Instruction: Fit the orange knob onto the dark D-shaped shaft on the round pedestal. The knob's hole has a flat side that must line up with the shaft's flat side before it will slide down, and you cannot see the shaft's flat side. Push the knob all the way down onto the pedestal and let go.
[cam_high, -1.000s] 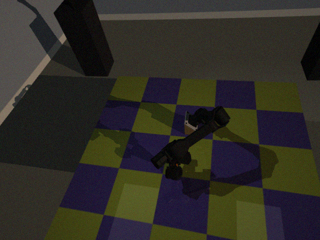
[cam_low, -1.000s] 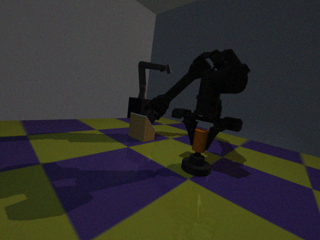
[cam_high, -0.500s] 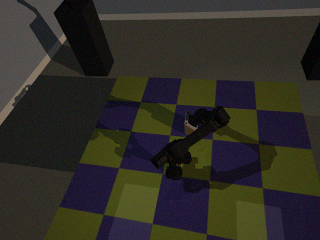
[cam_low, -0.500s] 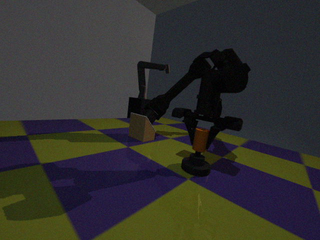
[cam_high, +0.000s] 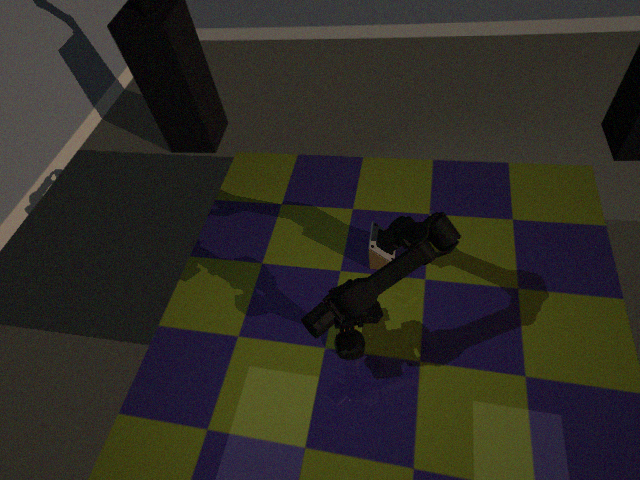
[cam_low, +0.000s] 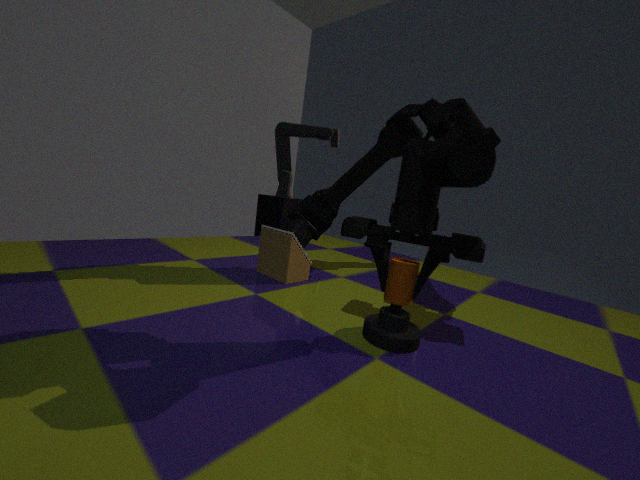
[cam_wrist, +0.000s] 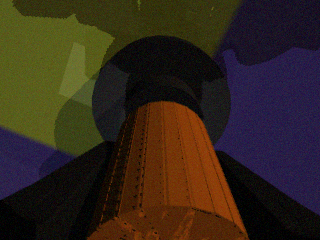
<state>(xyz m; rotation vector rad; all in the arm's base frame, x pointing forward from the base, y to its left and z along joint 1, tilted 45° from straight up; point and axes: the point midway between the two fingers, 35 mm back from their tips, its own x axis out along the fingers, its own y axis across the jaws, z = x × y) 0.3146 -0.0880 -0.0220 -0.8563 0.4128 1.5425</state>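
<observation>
The orange knob (cam_low: 401, 281) (cam_wrist: 165, 160) is upright between the fingers of my gripper (cam_low: 400, 292) (cam_wrist: 163, 155), which is shut on its sides. The dark round pedestal (cam_low: 391, 335) (cam_wrist: 109, 107) is directly below, with a narrower raised collar. In the exterior view, a short stretch of dark shaft (cam_low: 395, 307) shows between the knob's lower end and the collar, so the knob stands above the pedestal. The knob hides the shaft's top, and its hole and flat side are not visible. In the top view the arm hides the knob, but the pedestal shows just past the gripper.
A tan block (cam_high: 378, 259) (cam_low: 273, 255) with a sloping pale-edged face stands near the arm's base. Dark upright blocks (cam_high: 170, 77) (cam_high: 626, 124) stand beyond the checkered surface (cam_high: 361, 403) (cam_low: 361, 428). The arm's shadows fall across the squares.
</observation>
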